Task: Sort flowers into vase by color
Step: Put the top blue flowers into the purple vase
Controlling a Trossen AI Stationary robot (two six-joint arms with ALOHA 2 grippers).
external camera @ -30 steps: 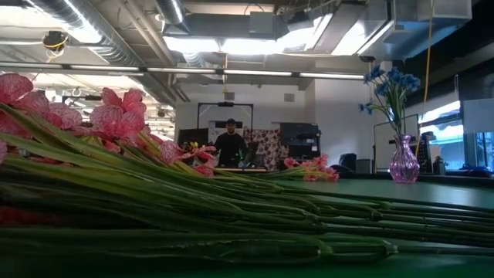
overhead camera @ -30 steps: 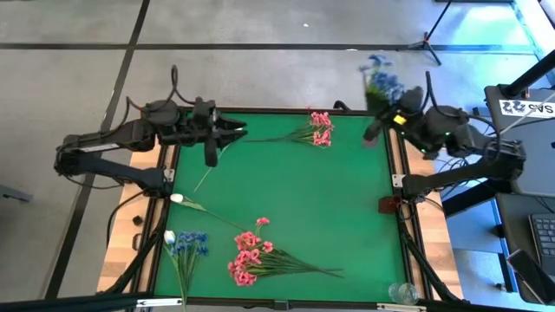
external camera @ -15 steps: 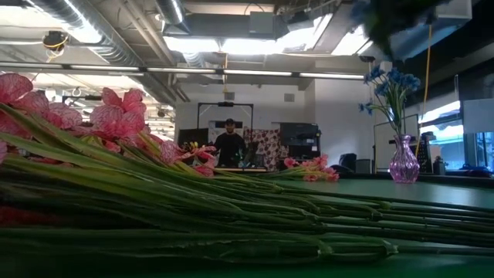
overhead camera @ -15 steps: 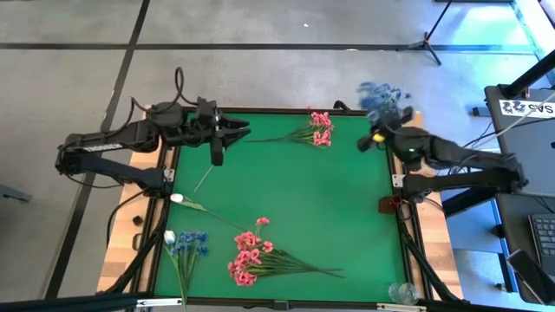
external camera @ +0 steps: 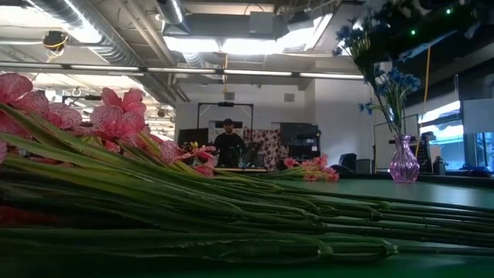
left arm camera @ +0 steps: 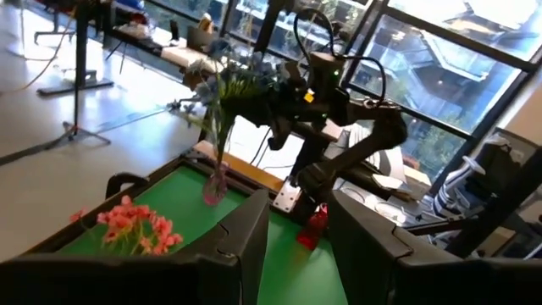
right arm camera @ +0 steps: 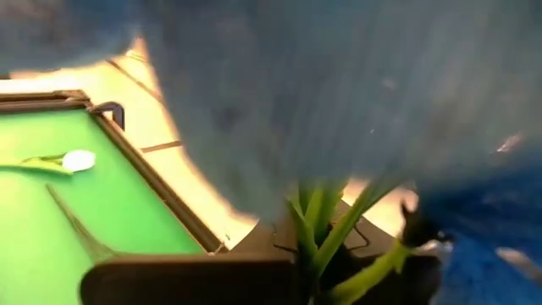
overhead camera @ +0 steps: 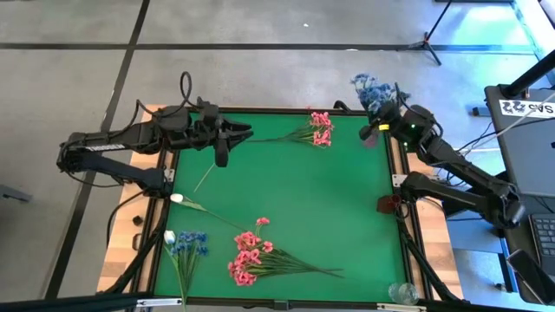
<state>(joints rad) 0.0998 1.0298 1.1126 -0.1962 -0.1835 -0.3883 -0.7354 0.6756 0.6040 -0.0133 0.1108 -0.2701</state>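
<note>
Blue spray [overhead camera: 371,87], upper right of the high view, is pinched in the right gripper [overhead camera: 388,121] above the pink vase [left arm camera: 215,185]. On the mat [overhead camera: 347,208]: two pink bunches [overhead camera: 318,128], one blue-and-white bunch [overhead camera: 186,244], one white bud [overhead camera: 177,198]. Left gripper [overhead camera: 220,147], upper left, hangs part-spread.

Bright ceiling lights; window glare; blue blossoms [right arm camera: 339,93] blurred

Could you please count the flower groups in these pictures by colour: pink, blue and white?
Pink bunches: 2 (far pink bunch, near pink bunch)
Blue sprays: 3 (loose blue spray, standing blue spray in the vase, held blue spray in the right gripper)
White buds: 2 (lone white bud, second white bud)
Total: 7
</note>
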